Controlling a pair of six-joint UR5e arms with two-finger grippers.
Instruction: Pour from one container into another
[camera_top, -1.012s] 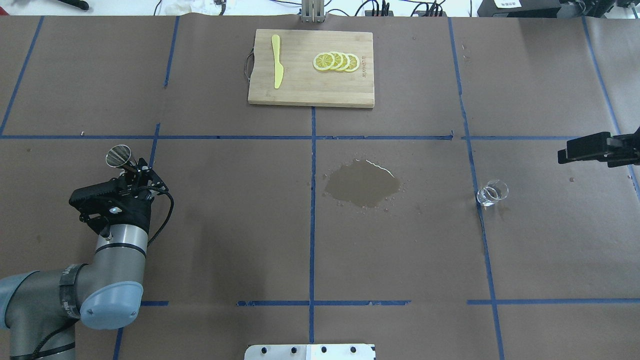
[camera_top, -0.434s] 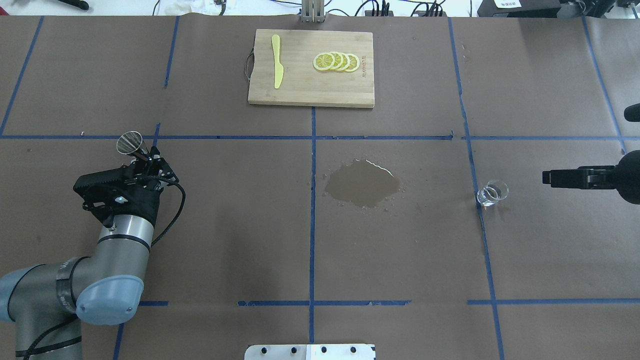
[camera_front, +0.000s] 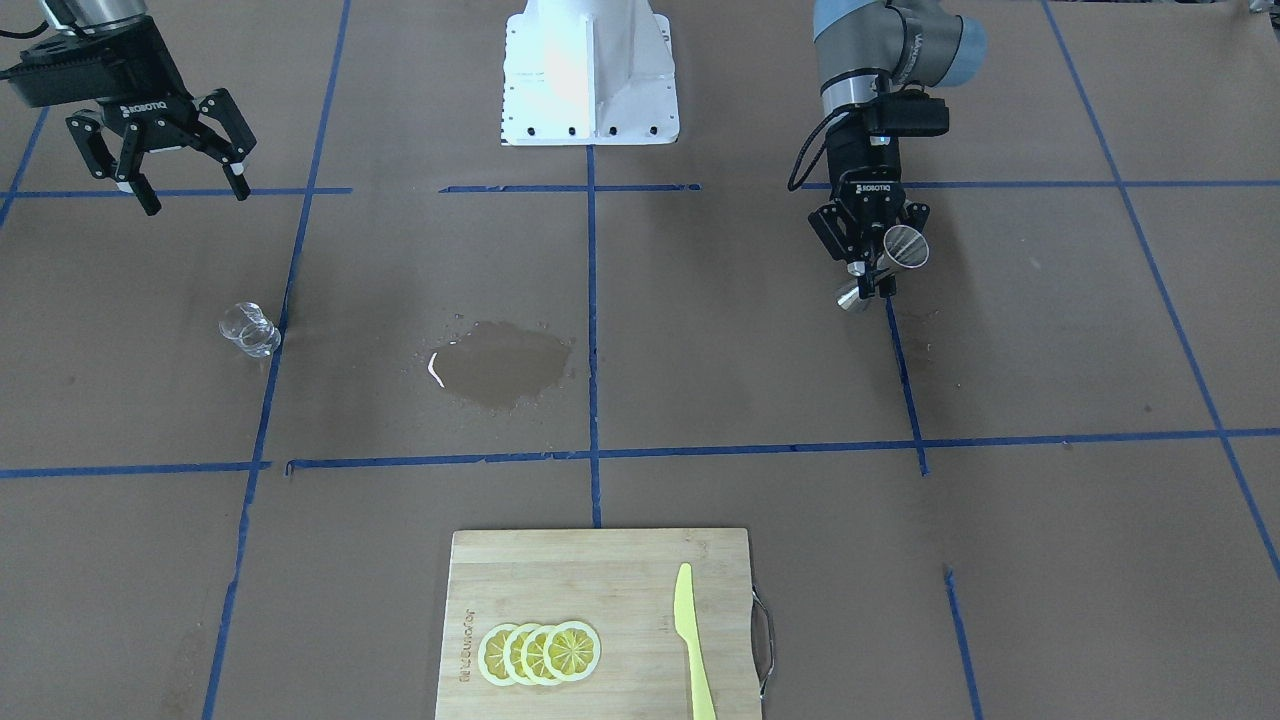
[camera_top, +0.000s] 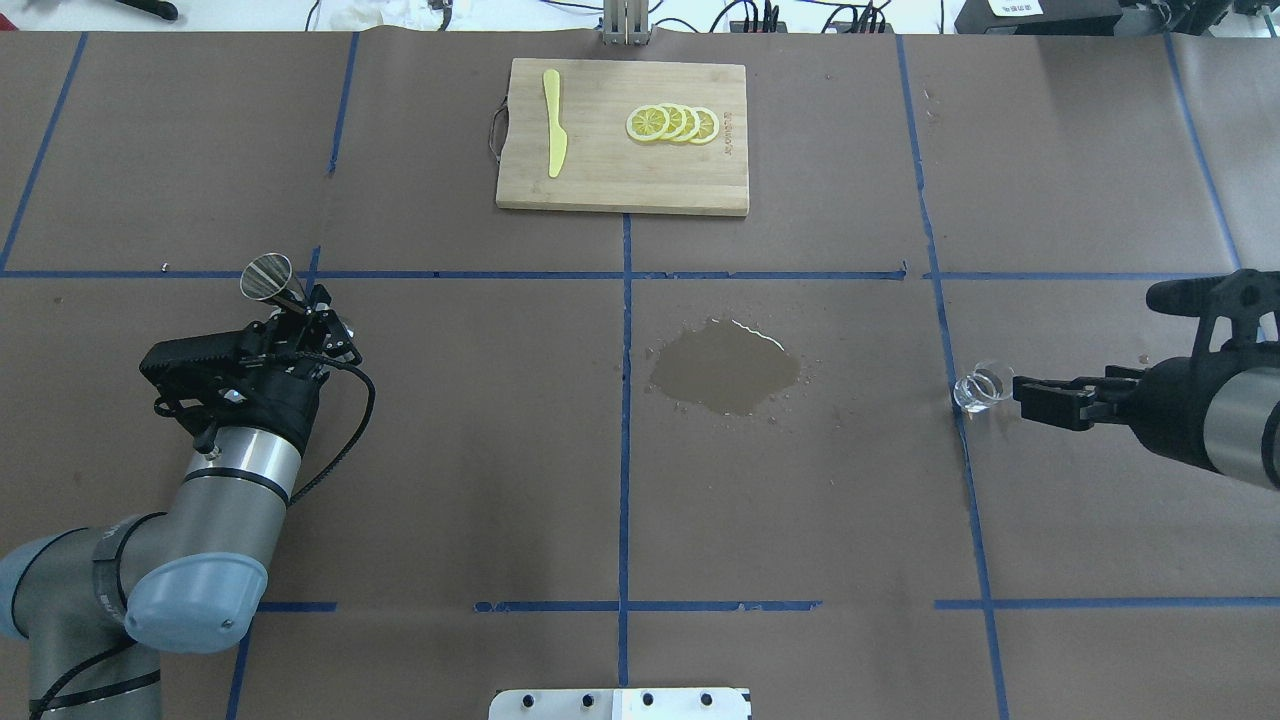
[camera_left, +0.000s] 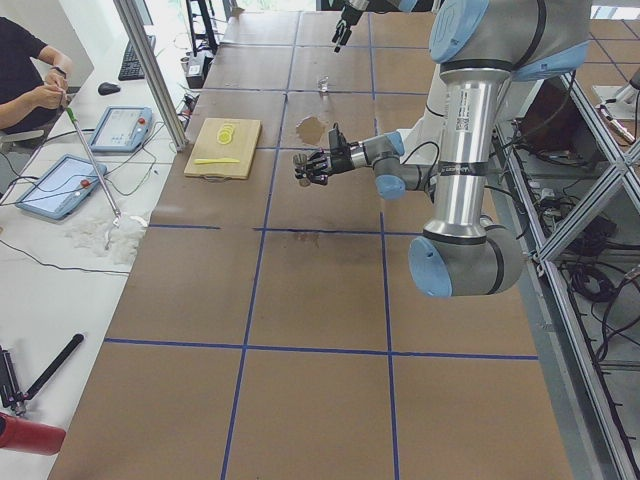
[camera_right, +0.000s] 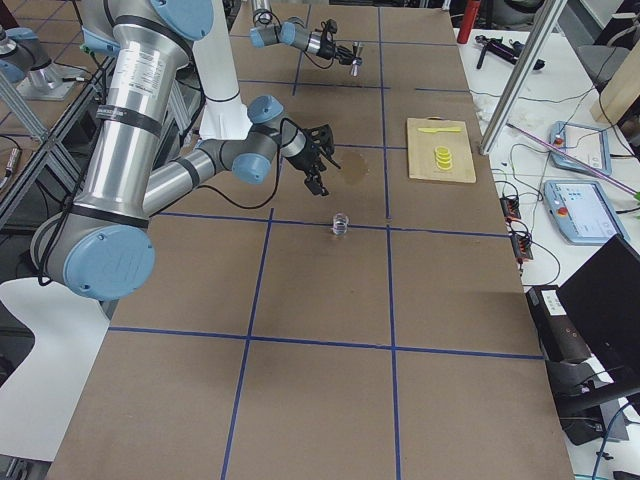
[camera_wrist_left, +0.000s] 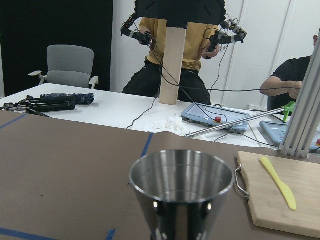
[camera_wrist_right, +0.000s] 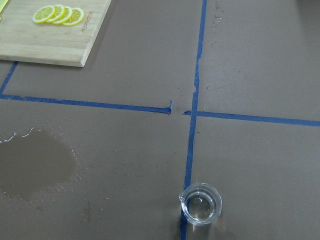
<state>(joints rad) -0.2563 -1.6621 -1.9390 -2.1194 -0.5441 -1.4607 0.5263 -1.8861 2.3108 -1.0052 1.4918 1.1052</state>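
The small clear glass cup (camera_front: 248, 330) (camera_top: 984, 387) stands upright on a blue tape line on my right side; it also shows low in the right wrist view (camera_wrist_right: 201, 204). My right gripper (camera_front: 195, 198) hangs open and empty in the air, on the robot's side of the cup and not touching it. The steel jigger (camera_front: 885, 265) (camera_top: 270, 280) is held upright off the table on my left side. My left gripper (camera_front: 870, 275) is shut on its narrow waist. The jigger's open mouth (camera_wrist_left: 181, 175) shows low in the left wrist view.
A wet puddle (camera_top: 725, 367) lies mid-table between the two arms. A wooden cutting board (camera_top: 600, 190) with lemon slices (camera_top: 672, 123) and a yellow knife (camera_top: 553, 120) lies at the far edge. People sit beyond the table (camera_left: 25, 80).
My right gripper has swung in from the right edge toward the glass cup. My left gripper has carried the jigger a little forward and to the right.
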